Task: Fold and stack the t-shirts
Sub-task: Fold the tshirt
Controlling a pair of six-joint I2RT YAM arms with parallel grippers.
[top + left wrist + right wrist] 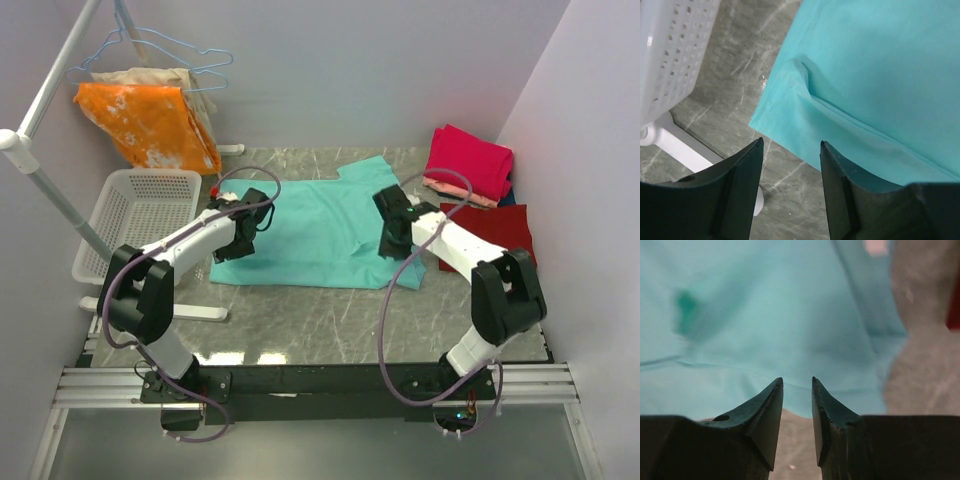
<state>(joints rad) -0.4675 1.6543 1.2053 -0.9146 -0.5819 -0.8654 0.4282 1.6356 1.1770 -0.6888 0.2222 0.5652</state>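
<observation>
Grey marble table (330,330) carries the teal t-shirt (320,235) spread flat, long axis left-right: left gripper (791,143) open, empty, just off its left edge; right gripper (797,381) parted, empty, at its right near edge.

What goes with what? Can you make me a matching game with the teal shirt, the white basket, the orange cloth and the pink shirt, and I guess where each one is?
Things:
1. teal shirt
2. white basket
3. orange cloth
4. pink shirt

Places:
A. hanging up at the back left
B. folded, at the back right
C. spread flat in the middle of the table
D. standing at the left side

Right pairs: 1-C, 2-D, 3-A, 4-B.
</observation>
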